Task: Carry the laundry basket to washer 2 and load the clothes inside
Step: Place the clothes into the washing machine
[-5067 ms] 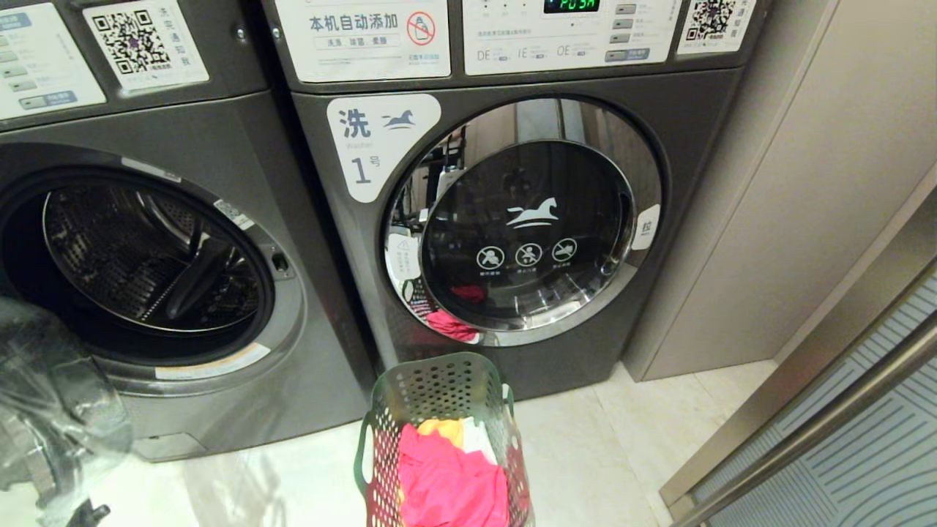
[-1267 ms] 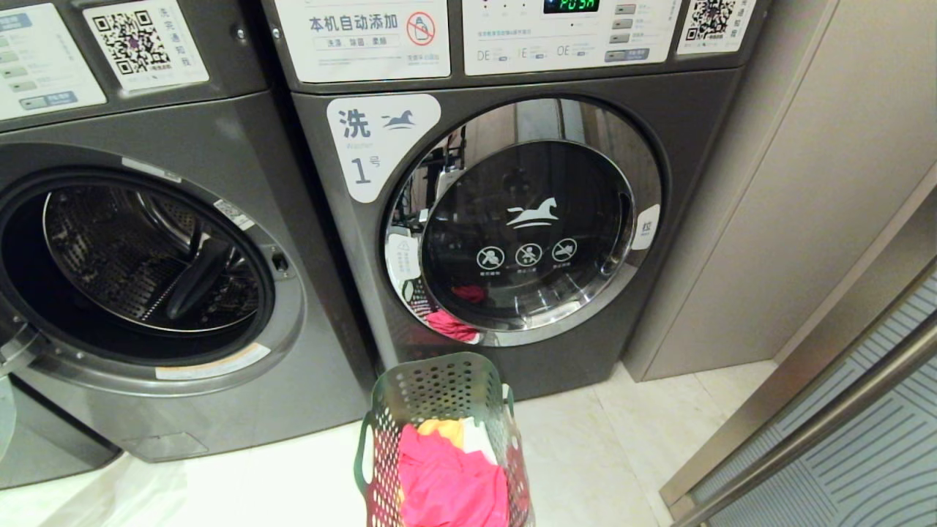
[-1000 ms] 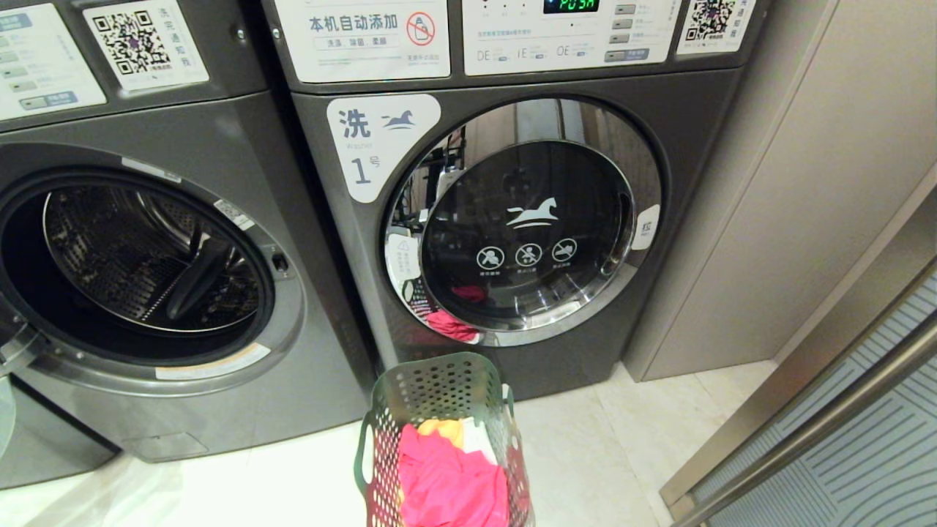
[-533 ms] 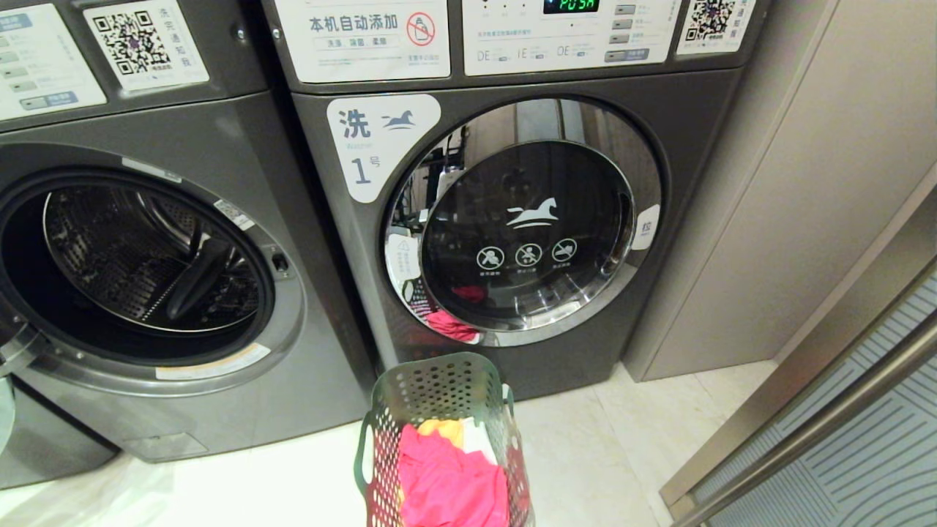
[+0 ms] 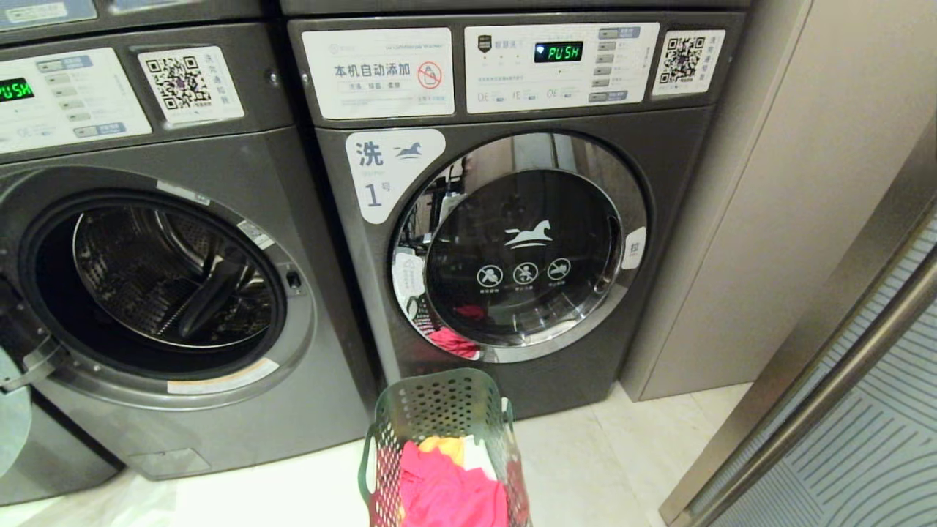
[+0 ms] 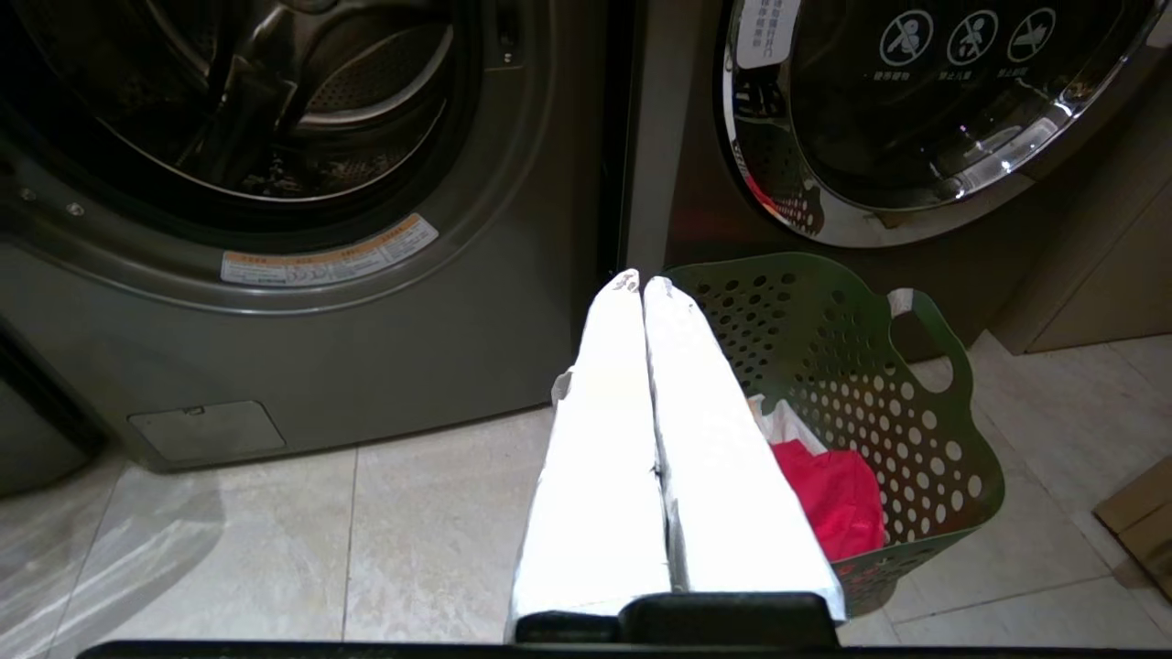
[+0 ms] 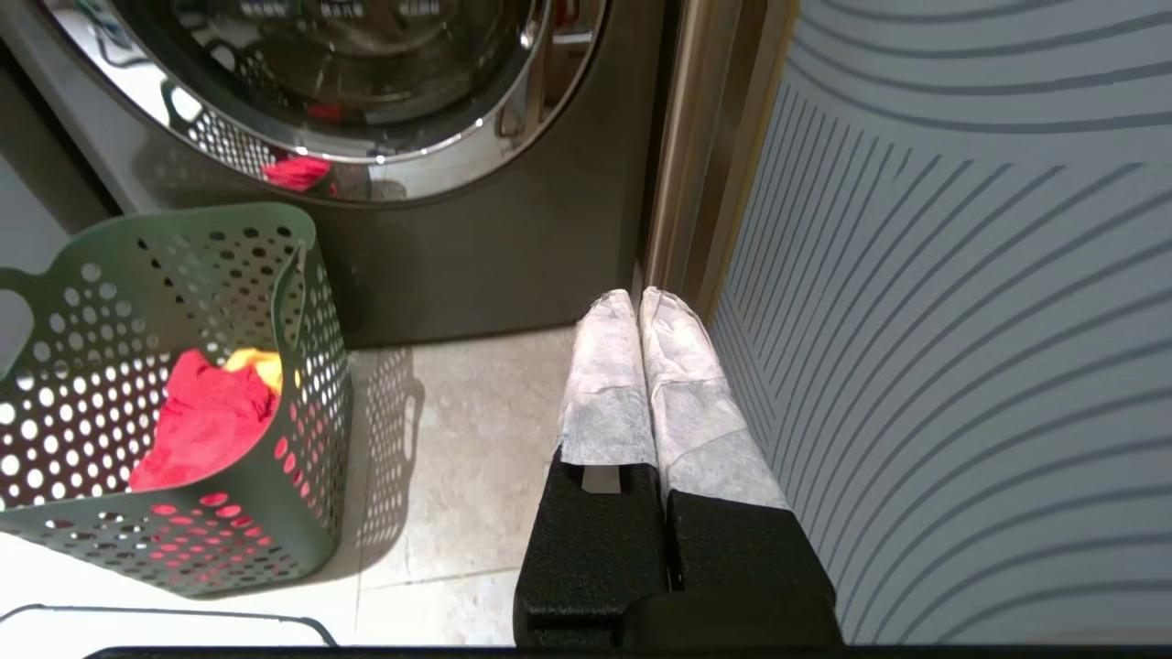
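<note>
The green laundry basket (image 5: 439, 410) stands on the floor tiles in front of the washer labelled 1 (image 5: 384, 172). In it lie the clothes: a pink-red garment (image 5: 450, 490) on top, an orange-yellow one (image 5: 441, 444) and a white one (image 5: 479, 454) behind it. No numeral 2 shows, so washer 2 cannot be picked out. My left gripper (image 6: 643, 279) is shut and empty, just left of the basket (image 6: 824, 366). My right gripper (image 7: 638, 295) is shut and empty, right of the basket (image 7: 137, 275). Neither arm shows in the head view.
The left-hand washer's drum (image 5: 161, 278) is open, its door (image 5: 11, 417) swung out at the left edge; its numeral is out of view. Washer 1's chrome-ringed door (image 5: 512, 249) is closed. A striped glass door (image 7: 961, 320) stands close beside the right gripper, with a beige wall panel (image 5: 805, 183) behind.
The whole head view has shifted upward, so the control panels now show in full: the camera moved, not the things. Basket, clothes and washers stay put.
</note>
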